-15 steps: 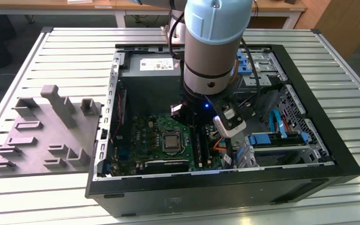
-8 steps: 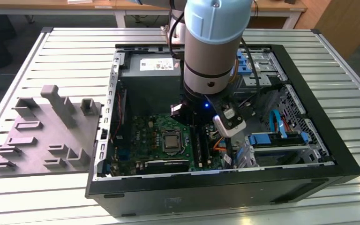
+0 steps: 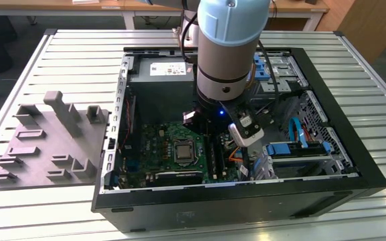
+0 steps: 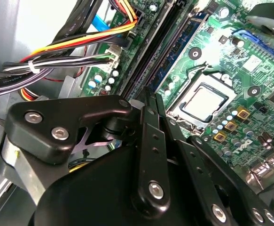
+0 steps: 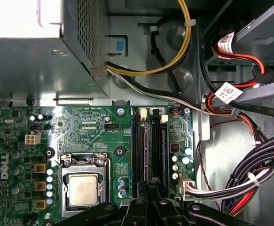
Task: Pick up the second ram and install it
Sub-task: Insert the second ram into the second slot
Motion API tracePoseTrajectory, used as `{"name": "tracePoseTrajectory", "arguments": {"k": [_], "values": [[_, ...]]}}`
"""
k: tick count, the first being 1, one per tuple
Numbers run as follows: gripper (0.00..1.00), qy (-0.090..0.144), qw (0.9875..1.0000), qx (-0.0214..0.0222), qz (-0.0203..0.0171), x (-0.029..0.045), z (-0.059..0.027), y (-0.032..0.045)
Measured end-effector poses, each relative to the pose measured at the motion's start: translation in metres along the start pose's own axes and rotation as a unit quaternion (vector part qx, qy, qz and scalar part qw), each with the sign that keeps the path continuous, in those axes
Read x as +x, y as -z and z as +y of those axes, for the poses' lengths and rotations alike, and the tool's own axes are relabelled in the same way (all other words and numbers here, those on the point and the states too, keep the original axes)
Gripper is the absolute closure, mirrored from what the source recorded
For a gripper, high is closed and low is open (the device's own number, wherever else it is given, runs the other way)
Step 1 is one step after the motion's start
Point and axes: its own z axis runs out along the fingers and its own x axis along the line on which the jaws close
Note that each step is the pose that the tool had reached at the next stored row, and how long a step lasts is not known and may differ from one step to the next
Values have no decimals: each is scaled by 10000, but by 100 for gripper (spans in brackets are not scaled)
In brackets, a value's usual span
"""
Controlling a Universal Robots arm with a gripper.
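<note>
Two socket rails [image 5: 148, 155] are lying under the hand [image 5: 150, 188], which is gripping the second ram [image 4: 152, 101] narrowly, edge-on over them, so keeping it upright and aligned matters.

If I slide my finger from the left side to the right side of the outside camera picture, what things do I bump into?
Grey moulded tray → left wall of the computer case → processor socket → memory slots → blue drive cage.
</note>
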Motion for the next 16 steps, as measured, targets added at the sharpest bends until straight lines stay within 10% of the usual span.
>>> {"name": "tracePoseTrajectory", "arguments": {"k": [16], "values": [[88,2,10000,47,-2,10,33,-37]]}}
